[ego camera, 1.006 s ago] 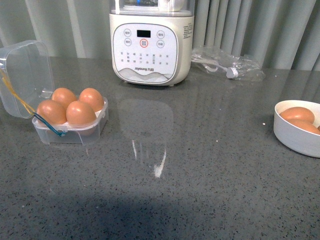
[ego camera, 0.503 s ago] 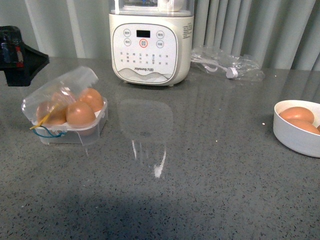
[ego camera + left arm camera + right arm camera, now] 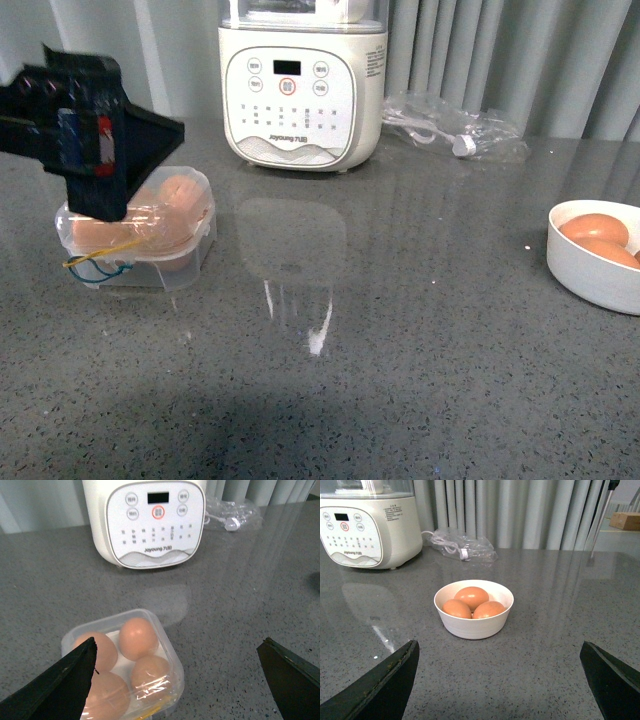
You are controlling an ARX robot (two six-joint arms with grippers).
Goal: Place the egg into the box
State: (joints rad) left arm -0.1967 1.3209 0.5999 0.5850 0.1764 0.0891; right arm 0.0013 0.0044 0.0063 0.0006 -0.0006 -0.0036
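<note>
Grey speckled countertop, pale curtains behind: the left gripper hovers wide open and empty over the box at nine o'clock, its lid now down over four eggs, where a second ago it stood open. An egg is smooth, light and fragile; the box itself is best taken by its side walls

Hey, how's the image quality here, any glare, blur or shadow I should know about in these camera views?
Front view: the left gripper is motion-blurred over the box; window light streaks the counter, and a dark shadow covers its near edge. Left wrist view: sharp, the box's clear lid glints slightly over the eggs. Right wrist view: evenly lit, bowl crisp, soft reflections on the counter.
</note>
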